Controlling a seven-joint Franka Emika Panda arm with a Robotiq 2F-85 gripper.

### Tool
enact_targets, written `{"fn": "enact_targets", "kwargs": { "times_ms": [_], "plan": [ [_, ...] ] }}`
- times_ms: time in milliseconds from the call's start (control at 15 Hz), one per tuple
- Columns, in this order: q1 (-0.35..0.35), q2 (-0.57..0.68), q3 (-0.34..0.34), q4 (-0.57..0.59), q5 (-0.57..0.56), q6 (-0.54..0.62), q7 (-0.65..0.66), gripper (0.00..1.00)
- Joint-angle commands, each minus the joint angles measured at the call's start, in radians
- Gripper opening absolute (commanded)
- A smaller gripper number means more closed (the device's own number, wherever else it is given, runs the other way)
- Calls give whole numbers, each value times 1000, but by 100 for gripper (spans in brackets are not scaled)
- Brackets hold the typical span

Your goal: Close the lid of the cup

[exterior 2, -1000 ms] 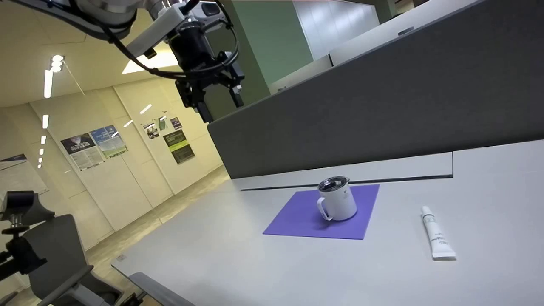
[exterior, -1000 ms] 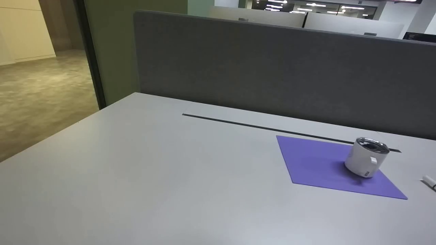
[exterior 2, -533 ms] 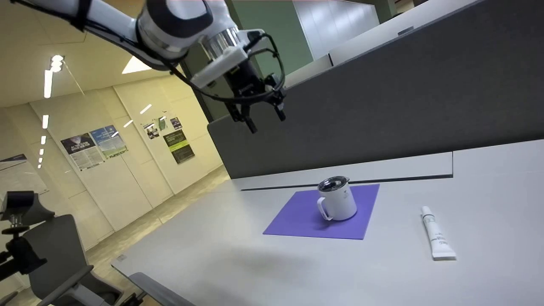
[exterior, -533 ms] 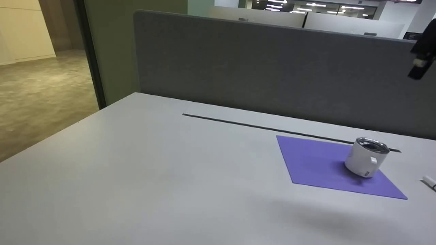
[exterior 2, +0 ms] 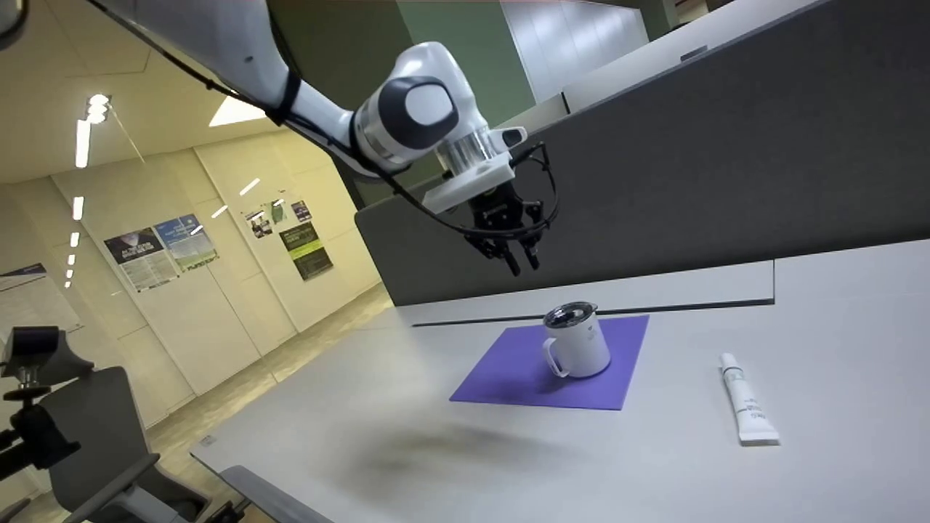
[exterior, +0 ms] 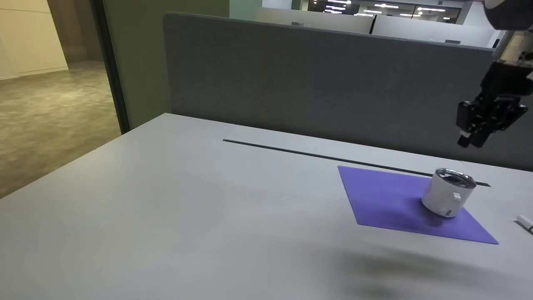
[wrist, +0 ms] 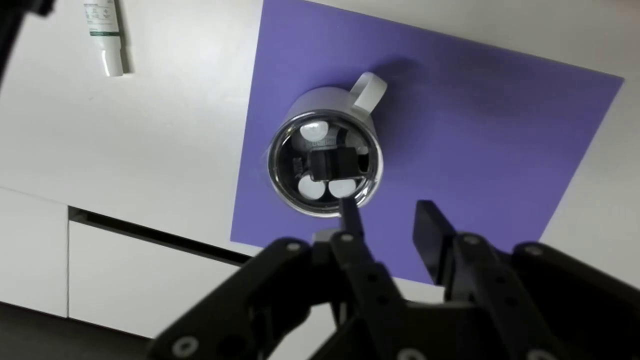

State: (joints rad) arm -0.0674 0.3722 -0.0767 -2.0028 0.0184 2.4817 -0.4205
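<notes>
The cup (exterior 2: 579,347) was white, its glossy dark lid (exterior 2: 569,314) silver-edged with a black tab (wrist: 334,164), and the mat (wrist: 460,150) beneath the cup plain purple. The table (exterior: 187,208) was pale grey, and the tube (exterior 2: 748,403), well apart from the cup, white with a dark green band (wrist: 104,33). Above the cup the jaws were black and the arm (exterior 2: 320,112) white with dark grey, the partition (exterior: 333,87) behind the cup charcoal.

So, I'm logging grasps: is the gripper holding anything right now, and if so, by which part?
Nothing is held: the gripper hangs with its jaws apart and nothing between them, higher than the white cup on the purple mat.
</notes>
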Motion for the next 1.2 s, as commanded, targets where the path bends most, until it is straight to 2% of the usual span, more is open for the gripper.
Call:
{"fn": "enact_targets", "kwargs": {
  "times_ms": [0,133,200,267,667,1133],
  "plan": [
    [-30,82,23,115,-35,-59,31,5],
    [-30,104,18,150,-62,-104,36,0],
    [-41,80,34,89,-46,-46,17,0],
    [-43,87,36,98,-50,-51,16,3],
    [-47,90,44,95,-50,-47,15,0],
    [-65,156,28,114,-70,26,43,0]
  ]
}}
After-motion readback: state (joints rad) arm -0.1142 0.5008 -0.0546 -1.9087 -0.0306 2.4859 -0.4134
